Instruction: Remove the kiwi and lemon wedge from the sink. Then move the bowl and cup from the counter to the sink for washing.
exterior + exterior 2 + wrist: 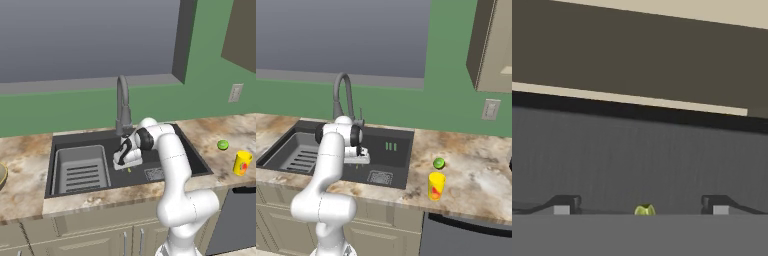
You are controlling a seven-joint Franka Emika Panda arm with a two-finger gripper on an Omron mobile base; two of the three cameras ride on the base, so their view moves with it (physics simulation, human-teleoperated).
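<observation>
My gripper (pixel 128 167) is down inside the sink (pixel 167 145), open, fingers pointing at the basin floor. The lemon wedge (pixel 129 171), a tiny yellow sliver, lies on the floor right under it. In the hand view the lemon wedge (pixel 645 210) sits between the two spread fingertips (pixel 567 204) of the gripper (pixel 642 205), untouched. The kiwi (pixel 223 145) rests on the counter (pixel 25 165) right of the sink, with the yellow cup (pixel 242 163) standing just in front of it. The bowl (pixel 1 175) shows at the far left edge of the counter.
The gooseneck faucet (pixel 122 105) rises behind the basin, close to my forearm. A grey ribbed rack (pixel 81 170) fills the sink's left half. A square drain (pixel 379 177) lies right of the gripper (pixel 356 161). A dark appliance (pixel 235 220) sits under the counter right.
</observation>
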